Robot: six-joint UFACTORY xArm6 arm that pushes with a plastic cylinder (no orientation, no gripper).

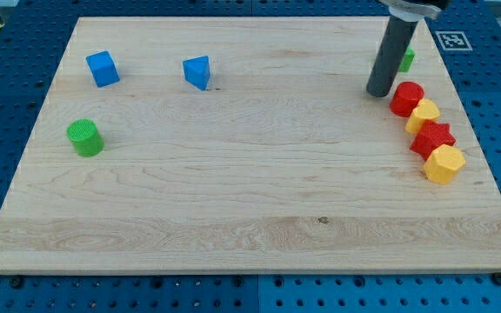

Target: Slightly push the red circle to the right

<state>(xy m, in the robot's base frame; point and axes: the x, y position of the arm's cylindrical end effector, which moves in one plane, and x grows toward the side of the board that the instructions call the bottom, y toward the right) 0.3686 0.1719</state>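
The pale wooden table fills most of the view, resting on a blue pegboard base. My tool is a straight dark rod with nothing to open or close and nothing held; my tip sits on the table near the view's top right, just to the view's left of the red circle block, very close to it, though I cannot tell whether it touches. That red circle heads a slanting row along the right side: below it come a yellow rounded block, a red star-shaped block and a yellow hexagonal block, each touching or nearly touching the next. A green block shows partly behind my rod. Well apart, on the view's left, stand a blue cube, a blue triangular block and a green cylinder. I judge I am at the approach-and-contact step, lined up on the correct side. The next move calls for a short, gentle slide toward the view's right, kept level so the circle does not shove the yellow neighbour.
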